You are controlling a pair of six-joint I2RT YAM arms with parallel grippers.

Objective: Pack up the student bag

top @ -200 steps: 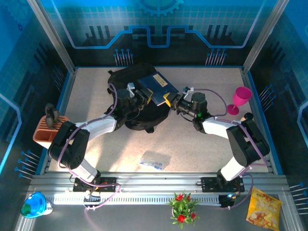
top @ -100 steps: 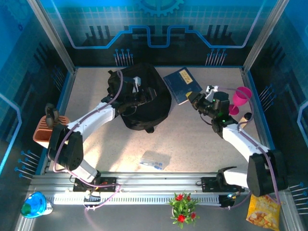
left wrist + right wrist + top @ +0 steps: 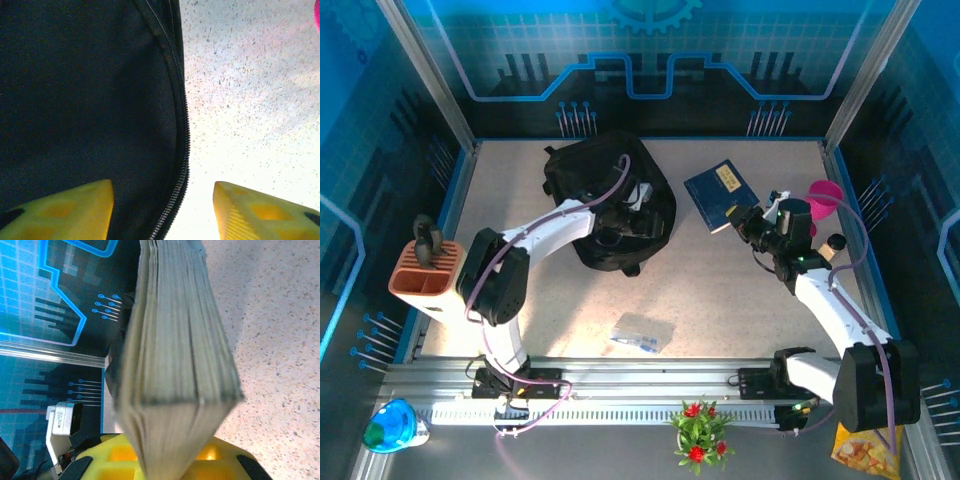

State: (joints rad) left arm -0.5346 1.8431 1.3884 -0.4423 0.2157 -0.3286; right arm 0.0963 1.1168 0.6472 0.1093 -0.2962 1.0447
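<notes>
While the student bag (image 3: pixel 605 190) lay upper centre on the desk (image 3: pixel 720 290), the left claw (image 3: pixel 163 205) stood parted astride its zipper (image 3: pixel 184 140); rightward, the right claw (image 3: pixel 747 217) pinched a dark-blue book (image 3: pixel 718 193). Spreading the opening first would likely ease insertion.

The top external camera sits high above and behind the near edge of the tabletop (image 3: pixel 720 290), tilted down toward the blue back wall (image 3: pixel 640 70), far enough off to take in both arms, the student bag (image 3: pixel 610 205) and the book (image 3: pixel 720 195). The left wrist camera looks along the left end effector (image 3: pixel 162 200) from very close, down onto the bag's zipped edge and the bare tabletop beside it, a patch the top view shares at the bag's right side. The right wrist camera looks past the right end effector (image 3: pixel 165 460), nearly touching the book's page edge and facing the back wall, so it shares the book, tabletop and wall with the top view.
</notes>
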